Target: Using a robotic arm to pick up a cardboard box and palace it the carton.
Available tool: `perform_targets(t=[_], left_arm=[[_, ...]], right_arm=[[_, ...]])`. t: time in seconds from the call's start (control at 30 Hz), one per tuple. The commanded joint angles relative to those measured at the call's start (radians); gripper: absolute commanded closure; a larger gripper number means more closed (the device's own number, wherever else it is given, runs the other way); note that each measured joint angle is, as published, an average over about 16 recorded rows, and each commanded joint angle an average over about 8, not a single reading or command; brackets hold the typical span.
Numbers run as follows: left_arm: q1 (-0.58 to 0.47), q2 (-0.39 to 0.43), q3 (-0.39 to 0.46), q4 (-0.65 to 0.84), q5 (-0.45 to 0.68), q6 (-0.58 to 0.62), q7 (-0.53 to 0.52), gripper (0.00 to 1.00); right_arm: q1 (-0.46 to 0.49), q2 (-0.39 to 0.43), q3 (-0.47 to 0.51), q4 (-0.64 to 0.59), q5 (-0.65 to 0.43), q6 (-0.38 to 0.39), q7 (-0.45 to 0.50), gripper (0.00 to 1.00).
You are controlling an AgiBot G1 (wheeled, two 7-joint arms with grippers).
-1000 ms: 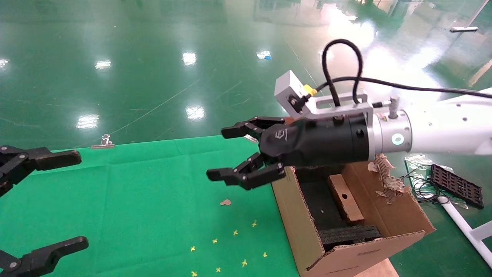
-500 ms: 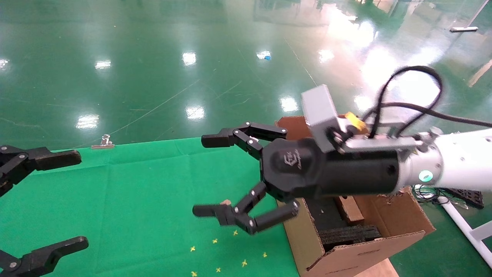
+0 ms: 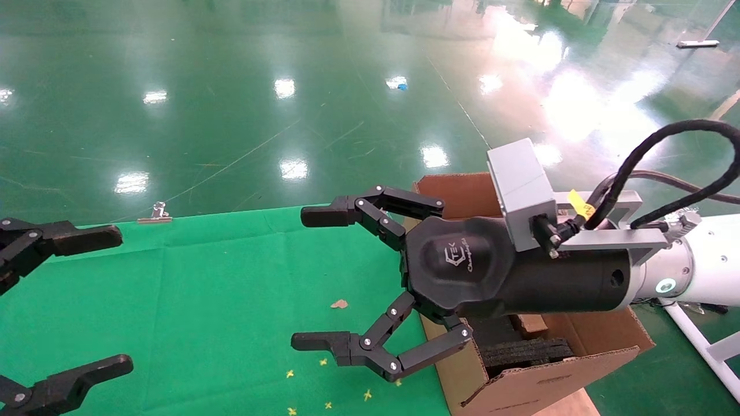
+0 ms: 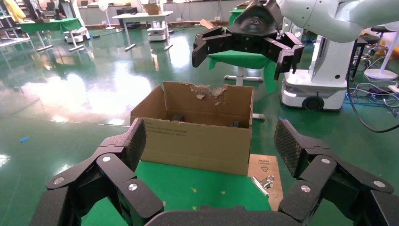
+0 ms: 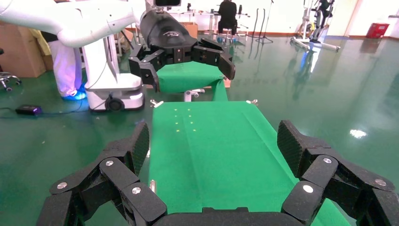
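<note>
I see right gripper point(image 3: 341, 280) higher, nearer than half second ago, jaws spread wide, empty, over green table point(image 3: 202, 289) beside carton point(image 3: 457, 352). Cardboard box point(image 3: 529, 323) inside carton. Left gripper point(image 3: 55, 300) parked, jaws open.

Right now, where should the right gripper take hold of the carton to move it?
Probably the carton by a straight-rimmed side wall, from above: the top is open, so one finger fits inside. The far flap is torn.

The white jointed robotic arm point(image 3: 708, 266) carried a green ring light, grey camera block, looping black cable, and black multi-link gripper point(image 3: 315, 278) with silver screws
</note>
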Motion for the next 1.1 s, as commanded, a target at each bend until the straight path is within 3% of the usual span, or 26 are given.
perform_targets(t=[0.03,1.1], left_arm=[[0.0,0.0,0.0,0.0,0.0,0.0,0.0,0.0],[0.0,0.0,0.0,0.0,0.0,0.0,0.0,0.0]], right_arm=[[0.006,0.0,-0.006,-0.003,-0.002,0.001,0.002,0.0],[0.03,-0.001,-0.033,-0.015,-0.015,0.008,0.01,0.0]])
